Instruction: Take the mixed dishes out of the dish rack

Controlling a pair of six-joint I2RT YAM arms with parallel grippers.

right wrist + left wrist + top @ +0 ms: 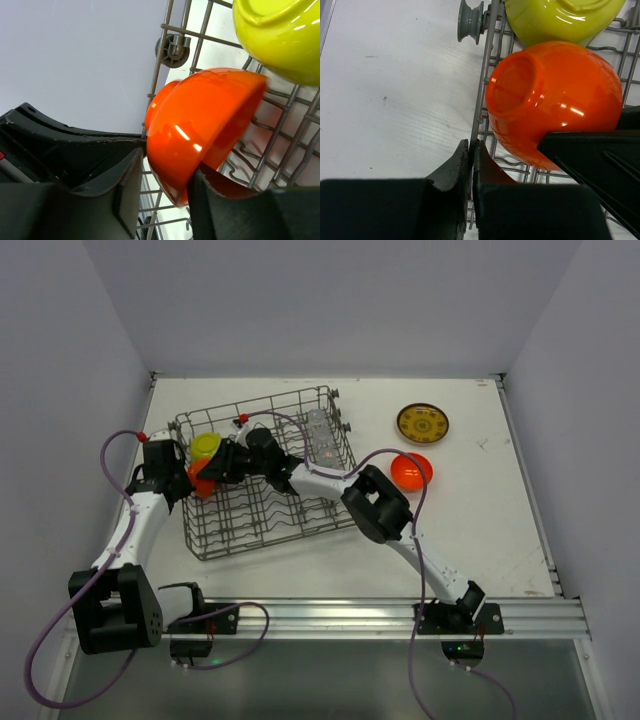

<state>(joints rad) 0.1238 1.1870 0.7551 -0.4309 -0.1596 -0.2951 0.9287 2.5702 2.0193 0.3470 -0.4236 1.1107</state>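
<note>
Left gripper (471, 160) has its jaws pressed together at the dish rack's (482, 95) side wire. The orange bowl (555, 100) sits just ahead of it, to its right. Right gripper (167, 165) has its jaws apart, straddling that bowl's wall, with a sliver of gap at one finger. The lime-yellow bowl (280, 35) sits just beyond.

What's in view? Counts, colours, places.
dish rack: one, grey wire, table's left-centre.
lime bowl: one, lime-yellow, rack's far-left corner.
racked orange bowl: one, orange, in rack beside lime bowl.
loose orange bowl: one, orange, table, right of rack.
patterned plate: one, brown-gold, table, beyond loose bowl.
clear glassware: count unclear, rack's far-right part.
table: one, white.
left gripper: one, black, shut on side wire, rack's left edge.
right gripper: one, black, fingers straddling racked orange bowl's wall.
</note>
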